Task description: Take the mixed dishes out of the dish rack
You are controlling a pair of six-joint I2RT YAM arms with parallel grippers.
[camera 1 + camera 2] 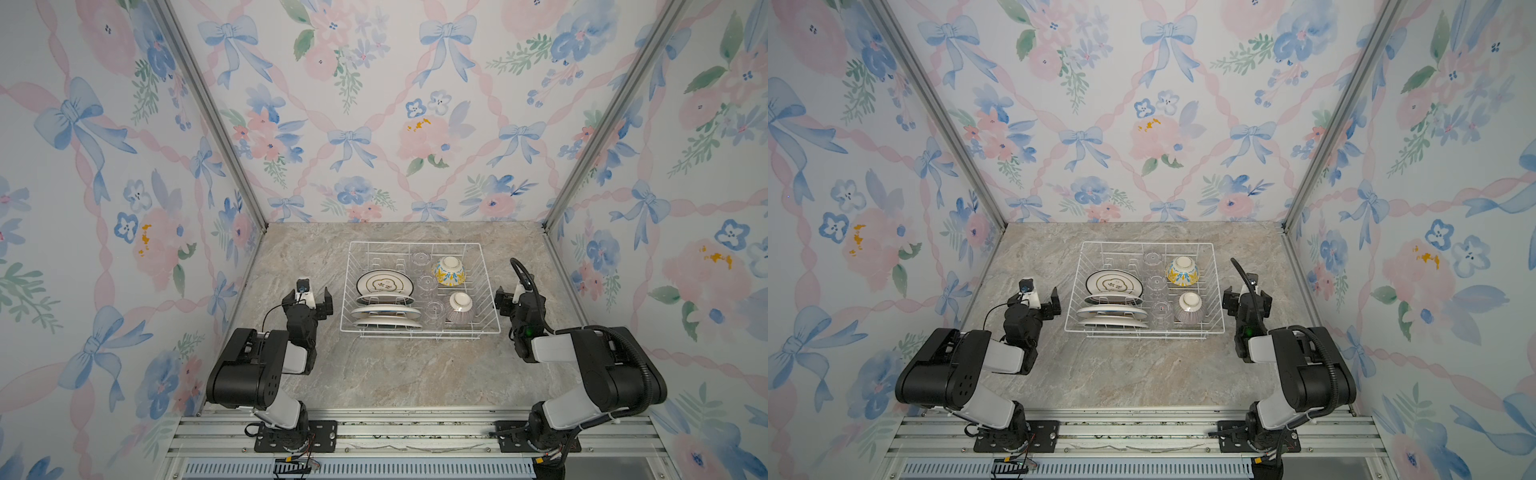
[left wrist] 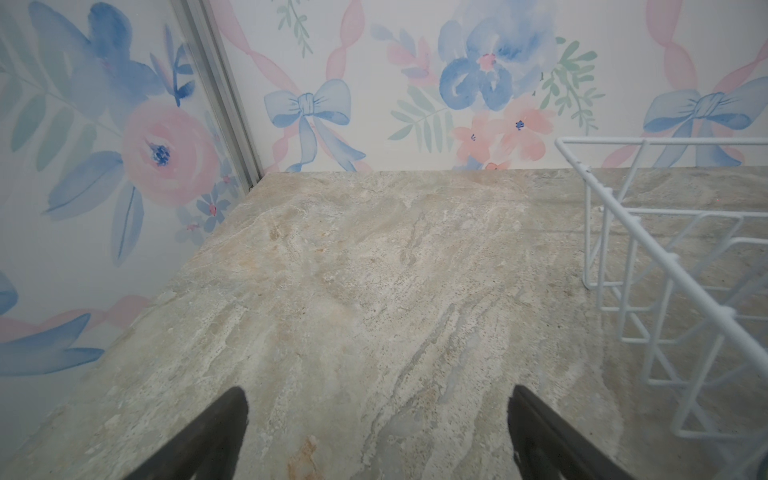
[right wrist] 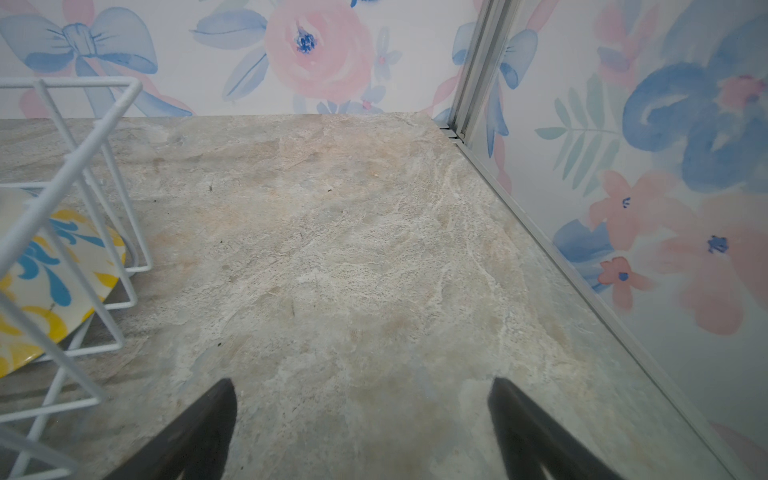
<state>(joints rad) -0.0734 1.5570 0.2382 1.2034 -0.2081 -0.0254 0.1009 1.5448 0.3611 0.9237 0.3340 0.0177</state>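
Left wrist view showed the left gripper (image 2: pixel 378 392) with its jaws spread wide over the bare marble tabletop (image 2: pixel 353 270). It held nothing and sat just beside the left wall of the dish rack (image 2: pixel 603 205). Right wrist view showed the right gripper (image 3: pixel 361 380) likewise spread wide and empty, just beside the rack's right wall.

In both top views the rack stood mid-table between the two arms, fully loaded. The plates (image 1: pixel 385 284) stood on edge among the prongs in its left half. Three clear glass cups (image 1: pixel 428 282) ran in a row down the middle. The yellow-blue bowl (image 1: pixel 449 271) and the striped bowl (image 1: pixel 460 308) sat upside down on the right. Nothing had been unloaded.

Assessment: all items were judged rigid, smooth-surfaced, slippery and breakable.
- **Plates:** these appeared the heaviest. Each was best taken by its upper rim and lifted straight clear of the prongs.
- **Cups:** these looked light and suited a pinch across one wall.
- **Bowls:** the raised foot ring offered the surest hold.
- **Rack:** the wire frame seemed light and might shift if a dish snagged.
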